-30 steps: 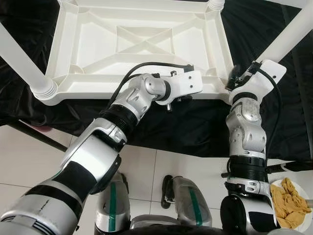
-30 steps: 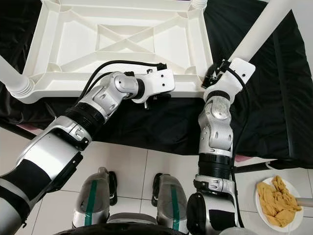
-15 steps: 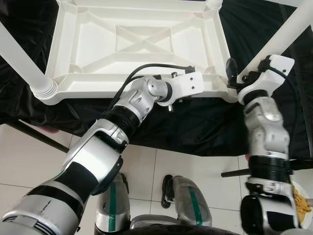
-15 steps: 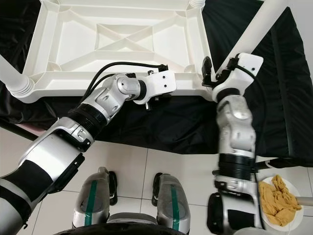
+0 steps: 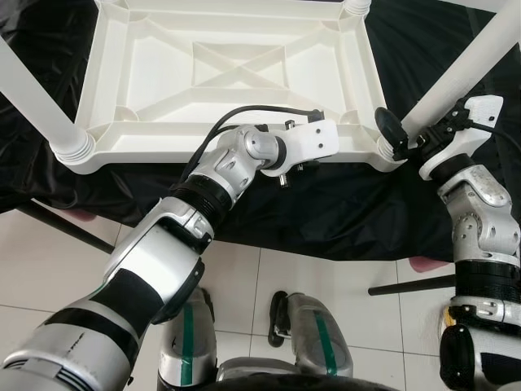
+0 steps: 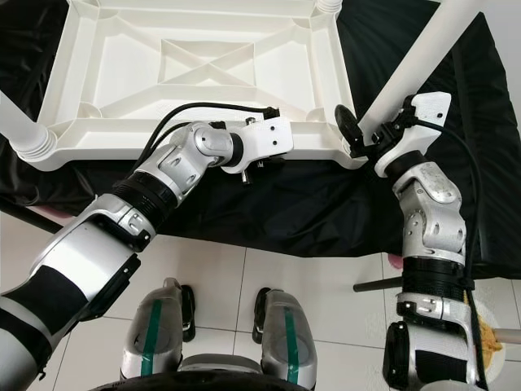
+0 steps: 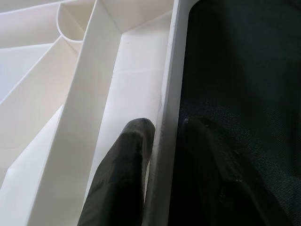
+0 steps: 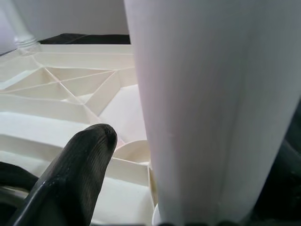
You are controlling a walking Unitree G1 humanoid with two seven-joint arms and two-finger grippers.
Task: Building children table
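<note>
Black cloth covers the worktop, and on it the white table lies upside down with its ribbed underside facing up. Left claw is narrow, nipping the near rim of the table between its fingers, one inside the frame and one out on the cloth side. Right claw is at the near right corner, spread wide around the foot of the leg, one finger beside it and the leg between the two; whether they actually touch the leg is hard to tell from where I stand. That leg stands tilted in its corner socket. My guess is the step is seating this leg. To do it well, I'd keep the left grip firm so the frame cannot slide, bring the leg square to the socket, then press straight down rather than sideways
</note>
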